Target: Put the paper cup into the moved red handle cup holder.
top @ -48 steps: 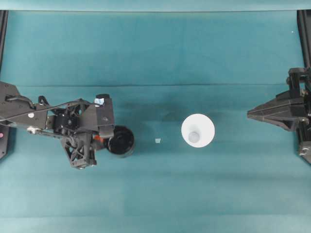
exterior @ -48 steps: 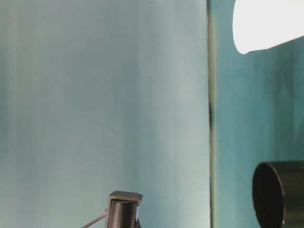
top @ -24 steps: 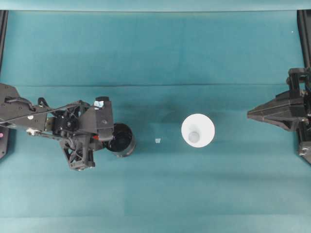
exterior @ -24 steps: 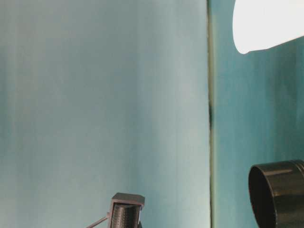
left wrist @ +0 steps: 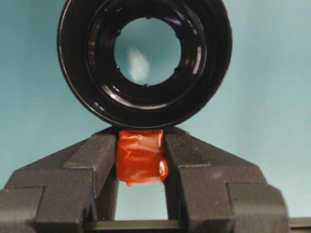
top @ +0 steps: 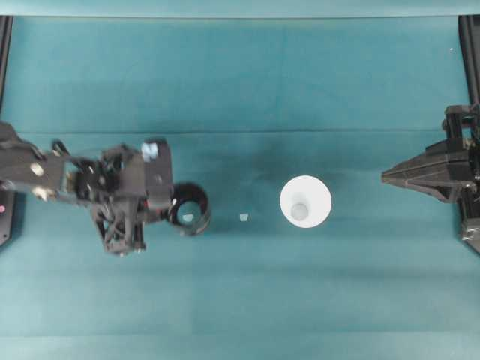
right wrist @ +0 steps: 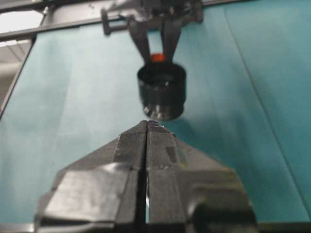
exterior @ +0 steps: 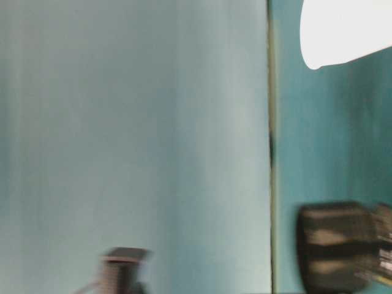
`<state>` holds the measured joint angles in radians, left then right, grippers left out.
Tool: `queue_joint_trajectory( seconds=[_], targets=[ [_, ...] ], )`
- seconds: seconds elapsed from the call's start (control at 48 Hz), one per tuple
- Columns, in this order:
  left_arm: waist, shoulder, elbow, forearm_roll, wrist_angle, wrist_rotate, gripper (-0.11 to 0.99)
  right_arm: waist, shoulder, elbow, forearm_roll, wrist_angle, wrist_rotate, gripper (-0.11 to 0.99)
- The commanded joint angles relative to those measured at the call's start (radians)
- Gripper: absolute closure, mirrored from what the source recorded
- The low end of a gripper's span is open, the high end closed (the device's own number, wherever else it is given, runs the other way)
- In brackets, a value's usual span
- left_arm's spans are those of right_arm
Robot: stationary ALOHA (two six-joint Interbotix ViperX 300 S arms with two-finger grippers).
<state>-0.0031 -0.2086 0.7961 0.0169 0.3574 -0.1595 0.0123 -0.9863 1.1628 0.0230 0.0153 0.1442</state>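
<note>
Closest to the left arm, the left gripper (left wrist: 141,160) is clamped on the orange-red handle (left wrist: 140,156) of the red handle cup holder (top: 187,215), the two fingers (left wrist: 95,160) pressing the handle from either side. The holder is tipped so that its mouth faces the wrist camera, and the teal cloth shows through the round opening in its base. At table level it is a dark blur, apparently lifted off the bench (top: 247,300).

Just beyond the holder, toward the middle, a small pale scrap (top: 243,217) lies on the cloth, between the holder and the paper cup (top: 305,201). The cup stands upright on the bench with its wide rim up, well apart from the holder and touched by neither arm.

Farther on, at the right edge, the right gripper (top: 385,177) hangs with its jaws pressed together and nothing between them, pointing toward the cup. Its wrist camera looks along the bench at the holder hanging from the other gripper.
</note>
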Motion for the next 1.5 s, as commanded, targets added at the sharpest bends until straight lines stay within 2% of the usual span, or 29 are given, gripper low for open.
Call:
queue_joint_trajectory(
  seconds=[0.0, 0.334, 0.438, 0.834, 0.896, 0.98, 1.063, 1.147, 1.23, 1.313, 1.48],
  targets=[
    [0.006, -0.067, -0.037, 0.003, 0.032, 0.005, 0.6, -0.002, 0.006, -0.02, 0.002, -0.005, 0.008, 0.98],
    [0.006, -0.141, -0.104, 0.003, 0.215, 0.055, 0.6, -0.005, 0.006, -0.02, 0.002, -0.005, 0.008, 0.98],
    [0.006, -0.137, -0.137, 0.003, 0.239, 0.071, 0.6, -0.006, 0.006, -0.02, 0.002, -0.005, 0.008, 0.98],
    [0.014, -0.083, -0.241, 0.003, 0.293, 0.077, 0.6, -0.006, 0.006, -0.02, 0.002, -0.005, 0.009, 0.98],
    [0.021, -0.064, -0.261, 0.002, 0.287, 0.077, 0.6, -0.006, 0.006, -0.02, 0.002, -0.005, 0.009, 0.98],
    [0.043, -0.021, -0.298, 0.003, 0.282, 0.081, 0.6, -0.006, 0.006, -0.018, 0.002, -0.005, 0.008, 0.98],
    [0.054, 0.026, -0.342, 0.003, 0.282, 0.106, 0.6, -0.009, 0.006, -0.018, 0.002, -0.005, 0.008, 0.98],
    [0.054, 0.074, -0.39, 0.003, 0.279, 0.155, 0.6, -0.009, 0.006, -0.02, 0.002, -0.003, 0.009, 0.98],
    [0.054, 0.11, -0.426, 0.003, 0.287, 0.187, 0.6, -0.011, 0.005, -0.02, 0.002, 0.002, 0.009, 0.98],
    [0.054, 0.14, -0.449, 0.003, 0.293, 0.199, 0.6, -0.011, 0.005, -0.02, 0.002, 0.005, 0.009, 0.98],
    [0.054, 0.161, -0.448, 0.003, 0.296, 0.199, 0.6, -0.011, 0.005, -0.018, 0.002, 0.005, 0.008, 0.98]
  ],
)
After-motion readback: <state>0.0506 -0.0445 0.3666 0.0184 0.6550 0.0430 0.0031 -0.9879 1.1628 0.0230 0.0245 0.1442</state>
